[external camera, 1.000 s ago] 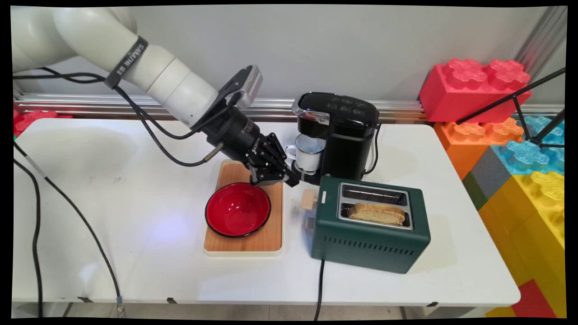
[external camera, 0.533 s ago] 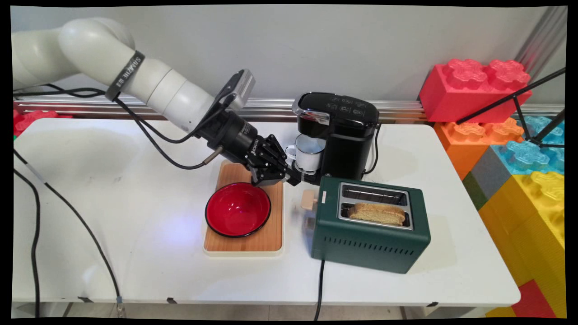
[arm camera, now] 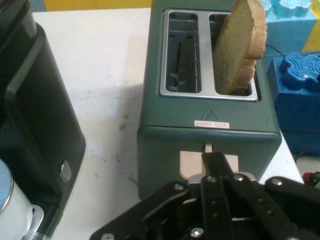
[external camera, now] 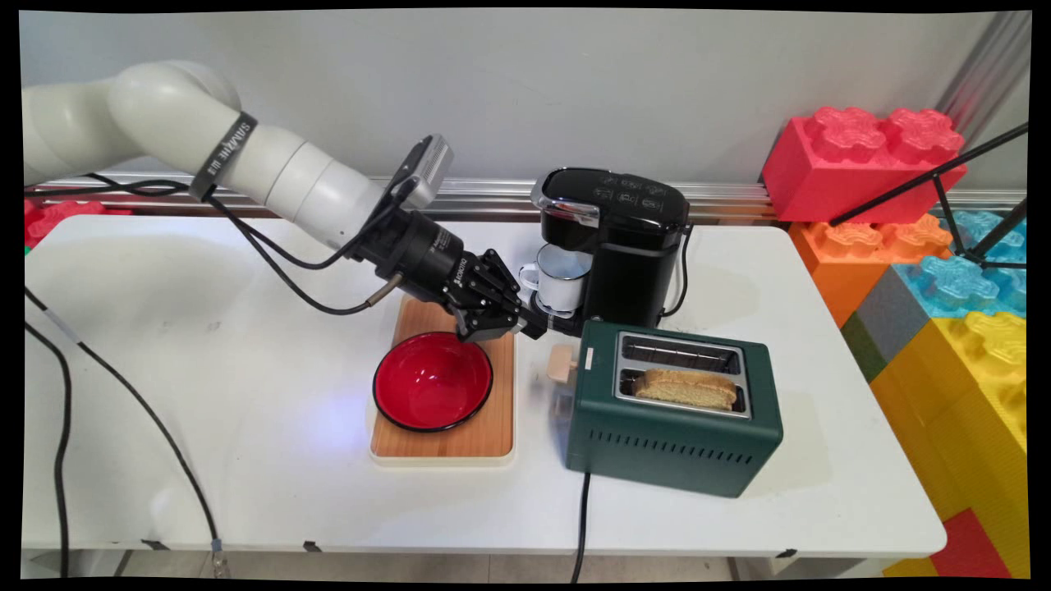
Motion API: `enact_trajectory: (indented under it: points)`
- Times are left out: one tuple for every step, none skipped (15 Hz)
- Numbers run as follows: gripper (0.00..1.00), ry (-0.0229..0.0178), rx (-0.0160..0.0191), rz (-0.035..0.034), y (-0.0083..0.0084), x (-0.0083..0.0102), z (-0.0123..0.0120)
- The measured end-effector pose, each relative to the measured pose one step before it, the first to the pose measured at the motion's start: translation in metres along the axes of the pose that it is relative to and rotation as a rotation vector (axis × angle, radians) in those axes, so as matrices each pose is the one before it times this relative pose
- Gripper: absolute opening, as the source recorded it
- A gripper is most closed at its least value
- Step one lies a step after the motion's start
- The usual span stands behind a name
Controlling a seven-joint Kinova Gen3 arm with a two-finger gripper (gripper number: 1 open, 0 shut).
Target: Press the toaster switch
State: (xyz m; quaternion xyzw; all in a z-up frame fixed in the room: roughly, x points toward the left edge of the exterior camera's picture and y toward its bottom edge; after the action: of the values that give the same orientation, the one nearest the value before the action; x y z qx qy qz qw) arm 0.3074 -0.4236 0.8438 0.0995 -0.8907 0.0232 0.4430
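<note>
The pincer is clenched, its tip at the toaster's beige lever. Straight ahead of it, 1 slice of bread stands in the nearer of 2 slots. A red bowl lies below it on a wooden board; a white mug sits in the coffee machine just beside it.

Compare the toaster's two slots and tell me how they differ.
The near slot holds a slice of bread standing above the rim; the far slot holds nothing, its wire guides bare. The near slot lies toward the table's front edge, the far slot toward the coffee machine. Both are long, metal-rimmed openings side by side in the green toaster.
</note>
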Motion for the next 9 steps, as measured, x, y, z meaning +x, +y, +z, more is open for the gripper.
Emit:
enact_trajectory:
  points:
    - [0.00, 0.00372, 0.00046, -0.00108, 0.00009, -0.00104, 0.00049]
    - [0.00, 0.00542, 0.00022, -0.00149, 0.00011, -0.00140, 0.00083]
    - [0.00, 0.00350, -0.00027, -0.00075, 0.00010, -0.00080, 0.00066]
    - [0.00, 0.00426, -0.00097, -0.00143, 0.00027, -0.00132, 0.00086]
    - [0.00, 0.00258, -0.00076, -0.00081, 0.00017, -0.00083, 0.00057]
    - [0.00, 0.00269, -0.00188, -0.00020, 0.00047, -0.00128, 0.00068]
    - [0.00, 0.00238, -0.00239, -0.00030, 0.00058, -0.00166, 0.00067]
    - [0.00, 0.00247, -0.00242, 0.00043, 0.00047, -0.00134, 0.00070]
    - [0.00, 0.00105, -0.00171, 0.00027, 0.00038, -0.00104, 0.00061]
